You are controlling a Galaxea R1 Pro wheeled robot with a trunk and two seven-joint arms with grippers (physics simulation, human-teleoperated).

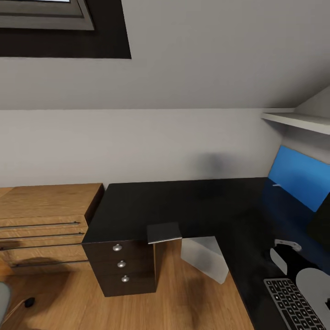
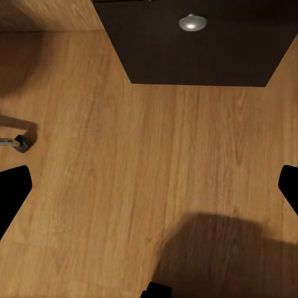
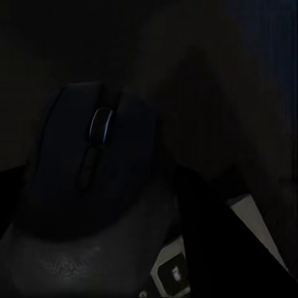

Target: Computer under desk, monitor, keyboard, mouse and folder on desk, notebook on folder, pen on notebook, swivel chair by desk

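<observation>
pale sloped wall, dark-framed window up top, wood floor, oak dresser, white shelf, dark drawers.

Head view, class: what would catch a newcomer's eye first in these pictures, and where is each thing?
The broad black desk fills the corner under the sloping wall, with a three-knob drawer unit under its left end. A bright blue panel glows at the desk's right, and a keyboard lies at the lower right. In the right wrist view, a dark mouse looms very close.
</observation>
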